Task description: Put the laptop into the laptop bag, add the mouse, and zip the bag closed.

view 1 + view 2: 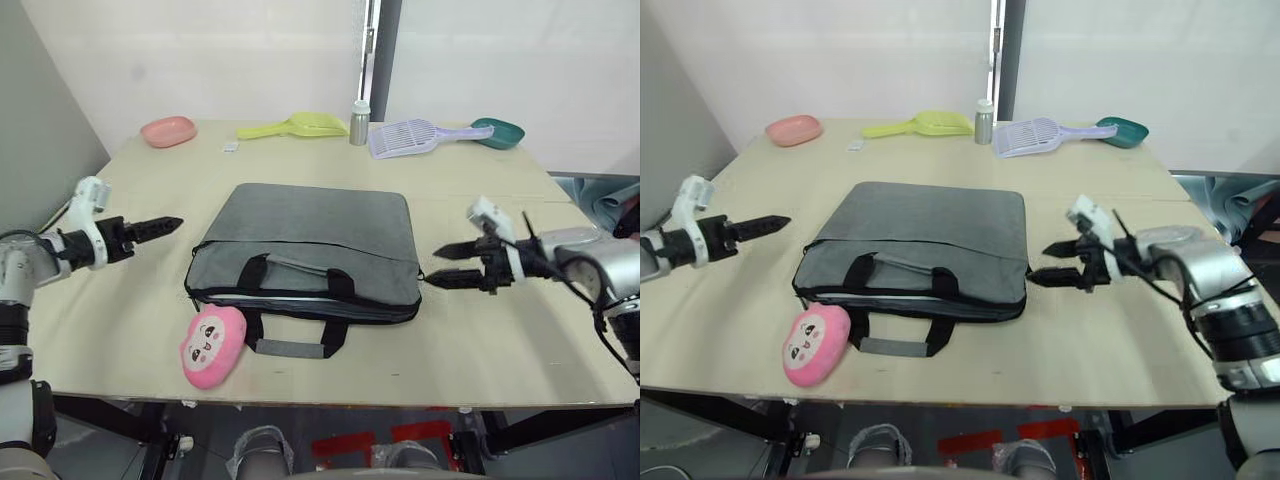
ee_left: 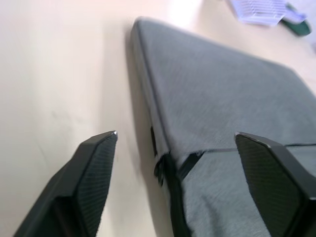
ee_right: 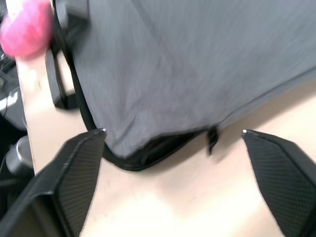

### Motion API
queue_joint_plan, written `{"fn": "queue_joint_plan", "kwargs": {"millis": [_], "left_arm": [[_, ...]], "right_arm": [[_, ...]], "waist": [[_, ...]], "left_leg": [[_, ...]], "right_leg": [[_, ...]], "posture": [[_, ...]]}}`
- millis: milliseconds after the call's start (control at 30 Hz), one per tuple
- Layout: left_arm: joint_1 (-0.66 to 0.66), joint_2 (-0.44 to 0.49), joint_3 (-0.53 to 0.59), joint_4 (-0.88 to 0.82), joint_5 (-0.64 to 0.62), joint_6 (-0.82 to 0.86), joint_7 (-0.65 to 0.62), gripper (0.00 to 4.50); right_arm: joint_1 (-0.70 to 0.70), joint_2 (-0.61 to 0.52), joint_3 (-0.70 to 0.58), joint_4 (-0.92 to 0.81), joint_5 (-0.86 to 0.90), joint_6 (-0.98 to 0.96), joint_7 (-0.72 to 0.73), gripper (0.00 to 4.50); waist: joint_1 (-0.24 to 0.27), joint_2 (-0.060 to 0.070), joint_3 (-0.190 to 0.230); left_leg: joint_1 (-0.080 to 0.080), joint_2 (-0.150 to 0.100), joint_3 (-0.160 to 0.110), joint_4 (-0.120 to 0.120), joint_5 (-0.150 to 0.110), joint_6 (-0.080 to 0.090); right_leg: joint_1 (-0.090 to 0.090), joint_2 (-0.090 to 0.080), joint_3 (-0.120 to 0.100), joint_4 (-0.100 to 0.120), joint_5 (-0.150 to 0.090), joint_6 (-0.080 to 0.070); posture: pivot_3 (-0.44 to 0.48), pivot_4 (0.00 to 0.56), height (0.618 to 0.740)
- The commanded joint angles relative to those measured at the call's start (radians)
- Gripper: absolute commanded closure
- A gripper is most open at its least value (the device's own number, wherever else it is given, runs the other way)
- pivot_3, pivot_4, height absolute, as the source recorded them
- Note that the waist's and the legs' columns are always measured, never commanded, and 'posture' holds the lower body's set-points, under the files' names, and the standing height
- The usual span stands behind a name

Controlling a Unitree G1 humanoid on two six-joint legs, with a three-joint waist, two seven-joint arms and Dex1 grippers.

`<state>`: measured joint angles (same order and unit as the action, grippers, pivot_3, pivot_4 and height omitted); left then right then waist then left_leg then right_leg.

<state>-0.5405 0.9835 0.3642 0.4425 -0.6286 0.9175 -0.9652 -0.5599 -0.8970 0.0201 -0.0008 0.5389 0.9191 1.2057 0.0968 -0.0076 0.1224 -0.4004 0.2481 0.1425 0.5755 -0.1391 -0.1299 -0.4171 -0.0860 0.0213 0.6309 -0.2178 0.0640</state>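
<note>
The slim grey fabric laptop bag (image 1: 310,248) with black edging lies flat in the middle of the pale wooden table (image 1: 120,320), its black strap handles (image 1: 300,345) with grey padded centres toward the near edge. A pink round plush toy (image 1: 213,345) with a face rests just beside the bag's near left corner. The left gripper (image 1: 165,227) hovers off the bag's left side, its two black fingers spread apart and holding nothing. The right gripper (image 1: 445,266) sits close to the bag's right near corner, fingers also spread, with the black zipper pull (image 3: 212,138) between them (whether it touches the pull cannot be told). Along the far edge lie a pink dish (image 1: 168,130), a yellow scoop (image 1: 300,126), a small metal bottle (image 1: 360,123), a lilac slotted scoop (image 1: 410,137) and a teal bowl (image 1: 498,132).
</note>
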Motion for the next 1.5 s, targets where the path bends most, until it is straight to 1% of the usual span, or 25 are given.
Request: {"fn": "queue_joint_plan", "kwargs": {"millis": [33,100,133,167,200,267,300,400,500,567,600,667,733,867,1000,1133,1267,1333,1500], "left_arm": [[0.119,0.077,0.104,-0.258,-0.095,-0.069,-0.218,0.62],[0.223,0.117,0.136,-0.406,-0.146,-0.049,-0.320,0.62],[0.272,0.132,0.146,-0.463,-0.151,-0.057,-0.349,0.62],[0.333,0.145,0.164,-0.536,-0.151,-0.073,-0.386,0.62],[0.391,0.154,0.186,-0.607,-0.140,-0.107,-0.420,0.62],[0.456,0.159,0.225,-0.699,-0.130,-0.152,-0.444,0.62],[0.469,0.159,0.239,-0.724,-0.130,-0.163,-0.441,0.62],[0.465,0.154,0.307,-0.799,-0.219,-0.094,-0.405,0.62],[0.513,0.152,0.378,-0.865,-0.268,-0.043,-0.402,0.62],[0.596,0.147,0.429,-0.892,-0.248,-0.039,-0.435,0.62],[0.651,0.144,0.450,-0.894,-0.215,-0.053,-0.457,0.62],[0.773,0.133,0.481,-0.882,-0.129,-0.114,-0.505,0.62],[0.843,0.123,0.493,-0.858,-0.076,-0.166,-0.524,0.62],[0.890,0.096,0.524,-0.790,-0.062,-0.193,-0.522,0.62],[0.941,0.063,0.542,-0.760,-0.050,-0.214,-0.518,0.62],[0.999,0.021,0.541,-0.765,-0.041,-0.230,-0.508,0.62],[1.046,-0.015,0.516,-0.767,-0.014,-0.251,-0.476,0.62],[1.054,-0.026,0.477,-0.742,0.038,-0.292,-0.435,0.62],[1.023,-0.049,0.391,-0.723,0.075,-0.313,-0.353,0.62]], "right_arm": [[-0.093,0.021,-0.138,-0.081,0.157,0.026,0.026,0.03],[-0.144,0.080,-0.170,-0.120,0.228,0.050,-0.015,0.03],[-0.153,0.105,-0.164,-0.141,0.236,0.048,-0.034,0.03],[-0.166,0.147,-0.137,-0.160,0.231,0.053,-0.076,0.27],[-0.171,0.190,-0.112,-0.183,0.219,0.036,-0.113,0.55],[-0.168,0.254,-0.063,-0.224,0.194,0.010,-0.166,1.22],[-0.164,0.273,-0.042,-0.242,0.184,-0.001,-0.179,1.56],[-0.133,0.293,0.087,-0.279,0.091,-0.077,-0.177,2.58],[-0.155,0.360,0.160,-0.223,0.034,-0.120,-0.214,3.59],[-0.174,0.407,0.204,-0.177,-0.005,-0.148,-0.226,4.29],[-0.187,0.432,0.229,-0.146,-0.027,-0.163,-0.230,4.45],[-0.219,0.485,0.284,-0.065,-0.088,-0.194,-0.247,4.45],[-0.249,0.528,0.324,0.011,-0.142,-0.223,-0.260,4.45],[-0.316,0.598,0.407,0.140,-0.236,-0.244,-0.260,4.45],[-0.329,0.598,0.516,0.177,-0.321,-0.272,-0.194,4.45],[-0.345,0.608,0.594,0.228,-0.421,-0.307,-0.191,4.45],[-0.364,0.626,0.652,0.282,-0.516,-0.353,-0.200,4.45],[-0.371,0.634,0.667,0.289,-0.547,-0.369,-0.193,4.45],[-0.371,0.645,0.664,0.282,-0.574,-0.378,-0.167,4.45]], "waist": [[-0.005,0.000,0.000],[-0.011,-0.002,0.002],[-0.009,-0.002,0.002],[-0.007,-0.002,0.002],[-0.005,-0.002,0.002],[-0.003,-0.001,0.003],[0.000,-0.002,0.004],[0.010,-0.002,0.008],[-0.001,-0.002,0.008],[-0.011,-0.001,0.008],[-0.022,-0.001,0.008],[-0.036,0.000,0.009],[-0.044,0.000,0.009],[-0.043,0.000,0.010],[-0.039,0.000,0.010],[-0.041,0.000,0.010],[-0.047,0.000,0.010],[-0.048,0.000,0.009],[-0.048,0.000,0.009]], "left_leg": [[0.000,0.000,0.001,0.000,0.000,0.000],[-0.001,0.000,0.002,-0.001,0.000,0.000],[0.000,0.000,0.002,-0.002,0.000,0.000],[0.000,0.001,0.002,-0.002,0.000,0.000],[0.001,0.001,0.002,-0.003,0.000,0.000],[0.001,0.001,0.002,-0.003,0.000,0.000],[0.001,0.001,0.002,-0.003,0.000,0.000],[0.000,0.001,0.001,-0.002,0.000,0.000],[0.000,0.000,0.002,-0.002,0.000,0.000],[0.000,0.000,0.002,-0.002,0.000,0.000],[0.000,0.001,0.002,-0.003,0.000,-0.001],[0.000,0.001,0.002,-0.004,0.000,-0.001],[0.000,0.001,0.002,-0.005,0.000,-0.001],[-0.001,0.001,0.002,-0.006,0.000,-0.001],[0.000,0.001,0.001,-0.006,0.000,-0.002],[0.000,0.001,0.001,-0.006,0.000,-0.002],[0.003,0.002,0.001,-0.006,0.000,-0.002],[0.005,0.001,0.001,-0.006,0.000,-0.002],[0.012,0.001,0.002,-0.006,0.000,-0.002]], "right_leg": [[-0.001,0.000,0.001,0.000,0.000,0.000],[-0.002,0.000,0.001,0.000,0.000,0.000],[-0.002,0.000,0.001,0.000,0.000,-0.001],[-0.002,0.001,0.001,0.000,-0.001,-0.001],[-0.002,0.001,0.000,0.000,-0.001,-0.001],[-0.002,0.001,0.000,0.000,-0.001,-0.002],[-0.002,0.001,0.000,0.000,-0.001,-0.002],[-0.002,0.000,-0.001,0.001,-0.001,-0.001],[-0.002,0.000,0.001,0.000,-0.001,-0.001],[-0.003,0.000,0.001,0.000,-0.001,-0.001],[-0.003,0.000,0.001,0.000,-0.001,-0.001],[-0.004,0.001,0.001,0.000,-0.001,-0.001],[-0.004,0.001,0.001,0.000,-0.001,-0.001],[-0.004,0.001,0.000,-0.001,-0.001,-0.001],[-0.004,0.001,0.000,-0.003,-0.001,-0.001],[-0.004,0.001,0.000,-0.002,-0.001,-0.001],[-0.002,0.002,0.001,0.000,-0.001,-0.001],[-0.002,0.002,0.002,0.001,-0.001,-0.001],[0.002,0.003,0.004,0.004,-0.001,-0.001]], "posture": [[0.000,0.150,0.740],[0.000,0.150,0.740],[0.000,0.150,0.740],[0.000,0.150,0.740],[0.000,0.150,0.740],[0.000,0.150,0.740],[0.000,0.150,0.740],[0.000,0.150,0.740],[0.000,0.150,0.740],[0.000,0.150,0.740],[0.000,0.150,0.740],[0.000,0.150,0.740],[0.000,0.150,0.740],[0.000,0.150,0.740],[0.000,0.150,0.740],[0.000,0.150,0.740],[0.000,0.150,0.740],[0.000,0.150,0.740],[0.000,0.150,0.740]]}}
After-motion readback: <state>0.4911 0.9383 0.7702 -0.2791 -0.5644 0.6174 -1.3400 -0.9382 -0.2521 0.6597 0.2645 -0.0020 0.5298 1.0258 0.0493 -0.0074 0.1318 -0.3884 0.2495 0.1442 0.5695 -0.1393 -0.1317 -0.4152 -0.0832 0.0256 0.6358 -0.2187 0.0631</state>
